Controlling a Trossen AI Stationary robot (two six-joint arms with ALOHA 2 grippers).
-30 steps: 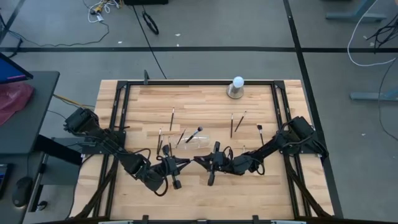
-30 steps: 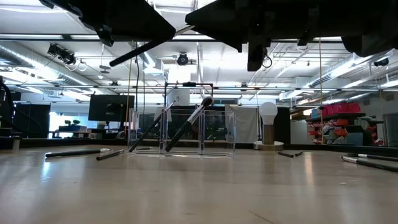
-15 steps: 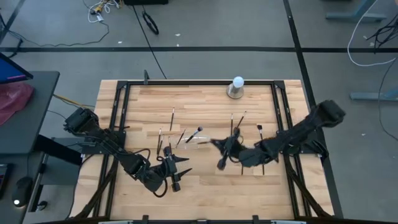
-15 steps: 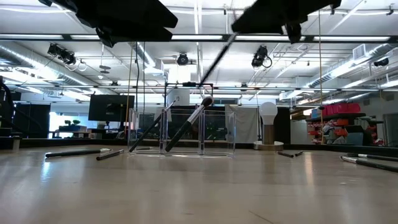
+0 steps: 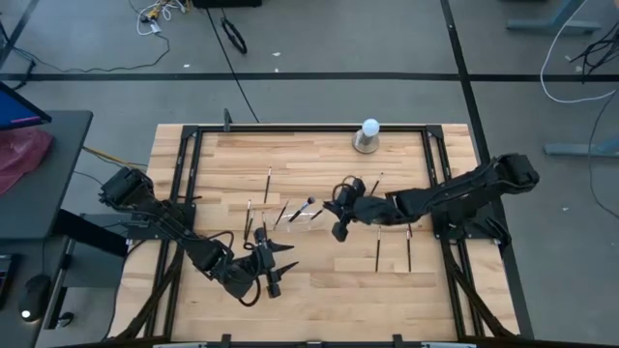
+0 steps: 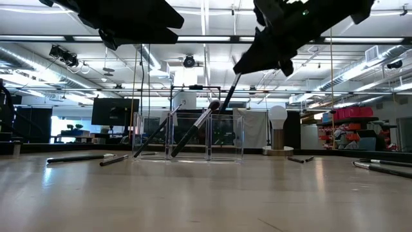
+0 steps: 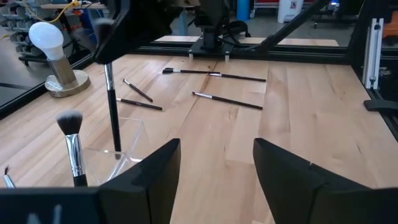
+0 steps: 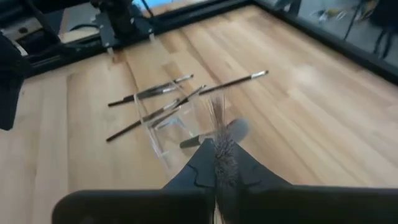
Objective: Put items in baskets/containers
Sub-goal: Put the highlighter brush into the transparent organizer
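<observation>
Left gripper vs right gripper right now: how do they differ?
1. The right gripper is shut on a brush; the left gripper is open and holds nothing.
2. The right gripper is above the clear holder, the brush pointing down toward it; the left gripper waits nearer the table's front edge.

Both are dark two-finger grippers.

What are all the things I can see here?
Clear holder: one, see-through, middle of the table.
Brushes in the holder: at least two, dark, leaning.
Held brush: one, dark, tip lowering into the holder.
Loose brushes: several, dark, lying on the table either side of the holder.
White light bulb: one, on a grey base, far edge of the table.
Table: one, light wood, black frame.
Right gripper: shut on the held brush, above the holder.
Left gripper: open, waiting near the table's front.
</observation>
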